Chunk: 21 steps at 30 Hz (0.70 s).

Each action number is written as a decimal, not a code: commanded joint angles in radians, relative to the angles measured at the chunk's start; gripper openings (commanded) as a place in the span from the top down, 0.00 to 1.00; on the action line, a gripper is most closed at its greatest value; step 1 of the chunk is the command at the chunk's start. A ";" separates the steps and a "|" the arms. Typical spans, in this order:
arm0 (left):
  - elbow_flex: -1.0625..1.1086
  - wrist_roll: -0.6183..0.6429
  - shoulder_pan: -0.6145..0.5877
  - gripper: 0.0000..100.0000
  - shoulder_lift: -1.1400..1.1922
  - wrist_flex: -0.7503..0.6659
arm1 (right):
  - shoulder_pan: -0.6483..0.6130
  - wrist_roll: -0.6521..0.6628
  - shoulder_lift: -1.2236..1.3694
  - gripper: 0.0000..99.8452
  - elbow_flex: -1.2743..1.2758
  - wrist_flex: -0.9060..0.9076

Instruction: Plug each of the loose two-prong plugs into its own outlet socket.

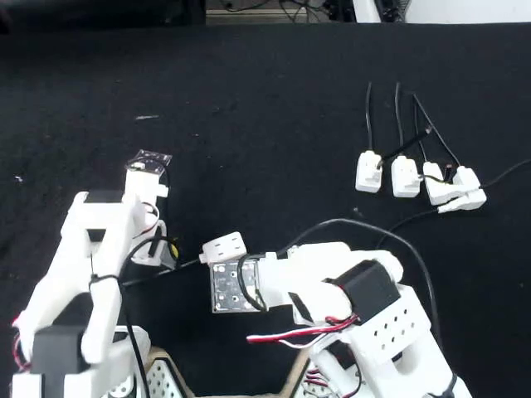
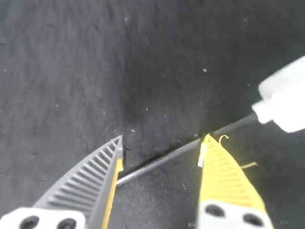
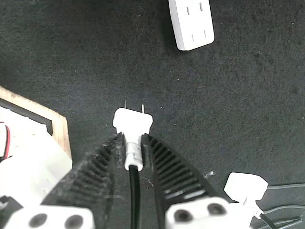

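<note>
Plug [image 3: 133,121] in right gripper [image 3: 132,137], outlet strip [image 3: 191,24] apart

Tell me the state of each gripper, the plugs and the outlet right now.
right gripper: shut on the held plug's neck.
held plug: unplugged, prongs bare, aimed toward the outlet but apart from it.
outlet: the sockets in view are empty.
left gripper: open, straddling a black cable.
other plugs: already plugged into the other white outlets.
</note>
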 commanded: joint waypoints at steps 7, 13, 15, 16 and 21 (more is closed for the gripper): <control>0.047 -0.028 -0.120 0.74 -0.262 0.071 | 0.012 0.048 0.038 0.99 -0.013 -0.103; 0.147 -0.172 -0.329 0.74 -0.353 0.091 | 0.012 0.203 0.200 0.99 -0.113 -0.104; 0.179 -0.209 -0.366 0.74 -0.364 0.091 | 0.012 0.255 0.282 0.99 -0.166 -0.104; 0.193 -0.218 -0.380 0.74 -0.368 0.091 | 0.012 0.275 0.325 0.99 -0.194 -0.107; 0.223 -0.229 -0.397 0.74 -0.373 0.091 | -0.015 0.344 0.529 0.99 -0.337 -0.110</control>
